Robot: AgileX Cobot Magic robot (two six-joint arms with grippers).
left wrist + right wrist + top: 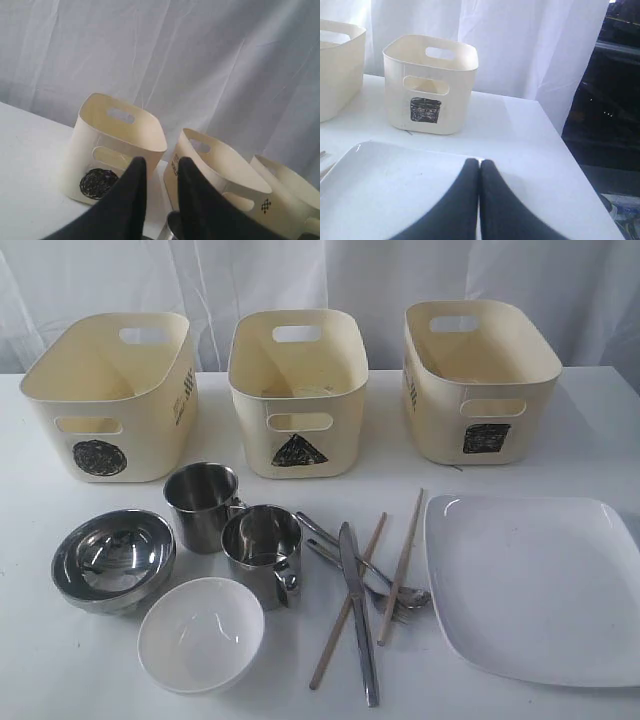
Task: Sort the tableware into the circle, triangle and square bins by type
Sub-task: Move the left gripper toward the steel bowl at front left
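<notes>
Neither gripper shows in the exterior view. The circle bin, triangle bin and square bin stand in a row at the back. In front lie two steel mugs, a steel bowl, a white bowl, the knife, fork and spoon, two chopsticks and the white plate. My left gripper is open and empty, facing the gap between circle bin and triangle bin. My right gripper is shut over the plate, holding nothing.
White curtains hang behind the table. In the right wrist view the table's right edge drops off to a dark area. A mug rim shows just below the left fingers. All three bins look empty.
</notes>
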